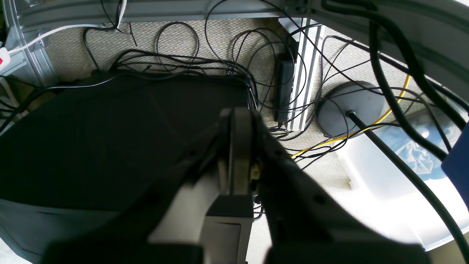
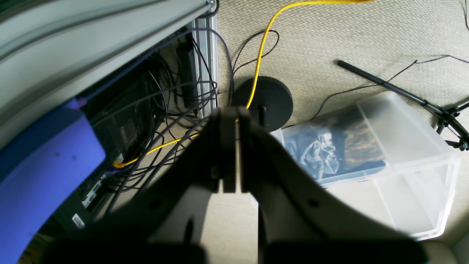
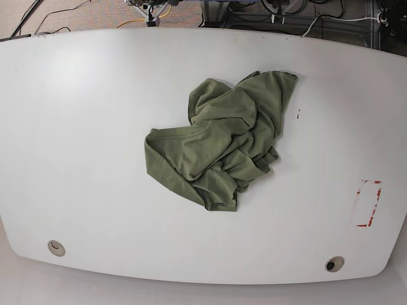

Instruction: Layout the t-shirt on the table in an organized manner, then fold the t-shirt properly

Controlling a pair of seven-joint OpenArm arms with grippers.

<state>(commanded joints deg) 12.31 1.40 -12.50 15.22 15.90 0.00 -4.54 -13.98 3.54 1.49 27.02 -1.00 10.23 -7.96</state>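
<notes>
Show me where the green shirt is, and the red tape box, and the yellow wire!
t-shirt [image 3: 219, 146], base view, middle of the crumpled heap.
red tape rectangle [image 3: 368, 203], base view, on its faded outline.
yellow cable [image 2: 261, 47], right wrist view, on its upright stretch across the carpet.

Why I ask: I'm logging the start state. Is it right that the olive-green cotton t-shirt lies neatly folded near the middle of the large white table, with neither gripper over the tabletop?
Not quite. The olive-green cotton t-shirt is crumpled in a heap, not folded, as the base view shows. The rest holds: it lies near the middle of the large white table, and neither gripper appears over the tabletop.
</notes>
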